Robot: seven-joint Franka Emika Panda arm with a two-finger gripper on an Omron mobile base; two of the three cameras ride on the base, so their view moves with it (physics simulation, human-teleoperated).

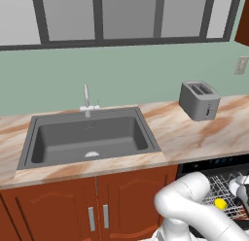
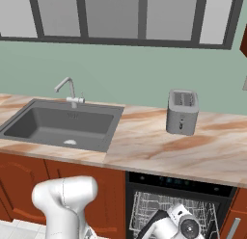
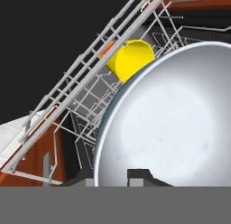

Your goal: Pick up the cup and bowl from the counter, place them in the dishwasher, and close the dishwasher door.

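Note:
The white bowl (image 3: pixel 171 119) looms large right in front of the hand, and my gripper (image 3: pixel 135 178) is shut on its near rim, one dark fingertip (image 3: pixel 140 175) lying over the inside. Just behind it the yellow cup (image 3: pixel 131 58) sits in the white wire rack (image 3: pixel 85 87) of the dishwasher (image 1: pixel 214 164). The dishwasher stands open under the counter (image 1: pixel 194 133). From the left base the cup (image 1: pixel 221 204) shows on the rack beside my hand. From the right base my hand sits low in front of the dishwasher's rack (image 2: pixel 159 204).
A grey toaster (image 1: pixel 198 100) stands on the counter above the dishwasher. The dark sink (image 1: pixel 90 135) with its faucet (image 1: pixel 86 96) lies to the left. Red-brown cabinet doors (image 1: pixel 121 201) flank the dishwasher opening.

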